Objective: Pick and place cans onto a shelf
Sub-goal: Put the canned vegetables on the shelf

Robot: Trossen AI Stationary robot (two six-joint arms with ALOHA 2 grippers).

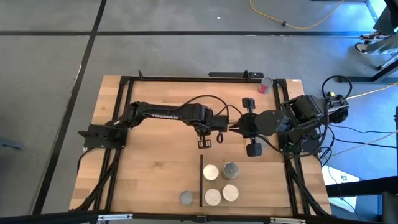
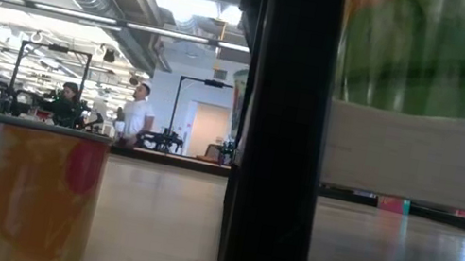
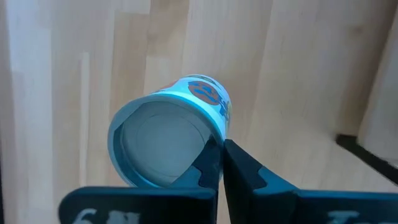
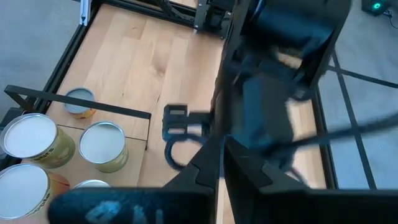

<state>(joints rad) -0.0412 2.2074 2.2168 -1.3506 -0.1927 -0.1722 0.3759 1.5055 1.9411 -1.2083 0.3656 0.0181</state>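
My left gripper (image 1: 205,138) is shut over the table's middle. In its wrist view a white and light-blue can (image 3: 168,140) with an orange and blue mark is tipped, one round end toward the camera, right at the fingertips (image 3: 222,152). The arm hides this can in the high view. My right gripper (image 4: 222,149) is shut, slanting down, pointing at the left arm from the right (image 1: 238,127). Several cans (image 1: 210,172) stand on the shelf panel (image 1: 261,180), right of its black strip (image 1: 202,180). One grey can (image 1: 186,198) stands left of the strip. My left gripper's shut fingertips stand at the rim (image 3: 208,149) of the tipped can's near end, coming from above. I cannot tell whether they touch it.
A red can (image 1: 265,86) stands at the far right by the black frame rail (image 1: 186,78). In the low view a red and yellow can (image 2: 7,187), a black post (image 2: 279,139) and a green can (image 2: 438,52) block most of the picture. People stand in the room beyond.
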